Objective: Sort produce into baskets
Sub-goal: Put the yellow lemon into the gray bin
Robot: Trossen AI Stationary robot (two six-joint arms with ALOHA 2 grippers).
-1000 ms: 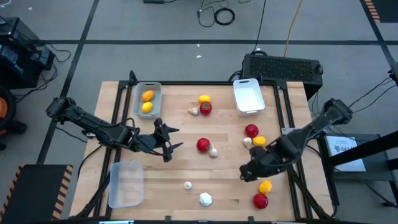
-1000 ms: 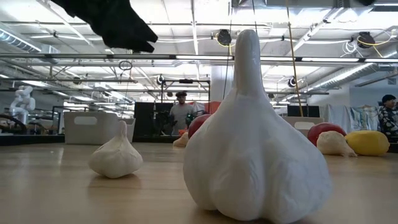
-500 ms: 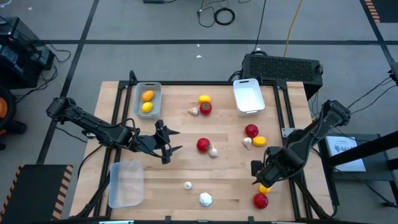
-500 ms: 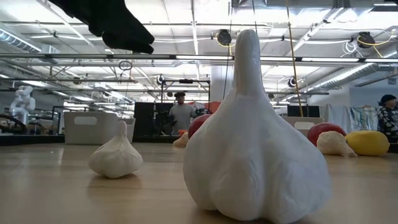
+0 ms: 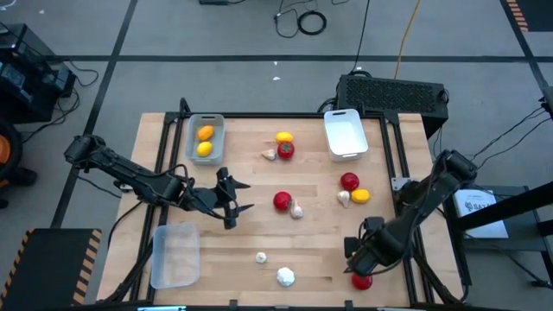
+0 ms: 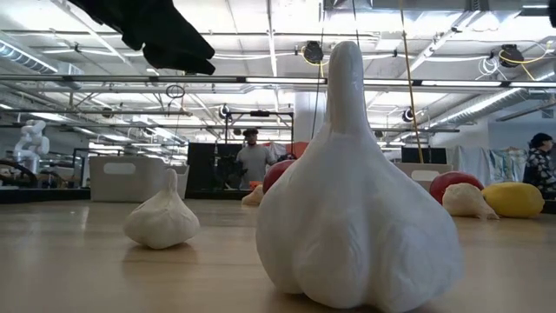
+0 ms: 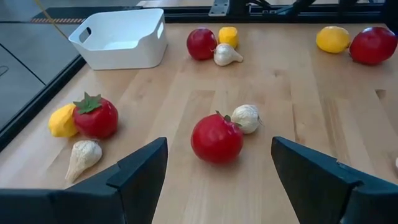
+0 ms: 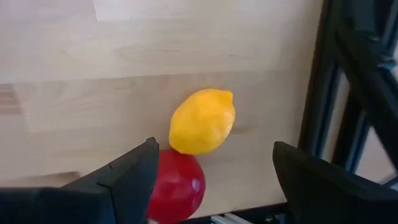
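My left gripper (image 5: 238, 200) stands open left of the table's middle, pointing at a red piece (image 7: 216, 138) with a garlic bulb (image 7: 245, 118) against it. My right gripper (image 8: 214, 180) hangs open above the near right corner, pointing down at a lemon (image 8: 202, 121) that touches a red piece (image 8: 177, 185). From above, the right gripper (image 5: 359, 259) hides that lemon. The grey basket (image 5: 205, 123) at far left holds an orange piece and a lemon. The white basket (image 5: 343, 134) stands at far right, the clear basket (image 5: 175, 255) at near left.
Other produce lies loose: a lemon, red piece and garlic (image 5: 283, 147) at the far middle, three more (image 5: 352, 190) at the right, two garlic bulbs (image 5: 285, 276) near the front edge. A black frame rail (image 8: 314, 93) runs along the right edge.
My right gripper has swung toward the table's near edge and come down, tipping to point more steeply down and rolling at the wrist. It now hangs over the lemon and red piece at the near right corner. Its fingers have stayed open.
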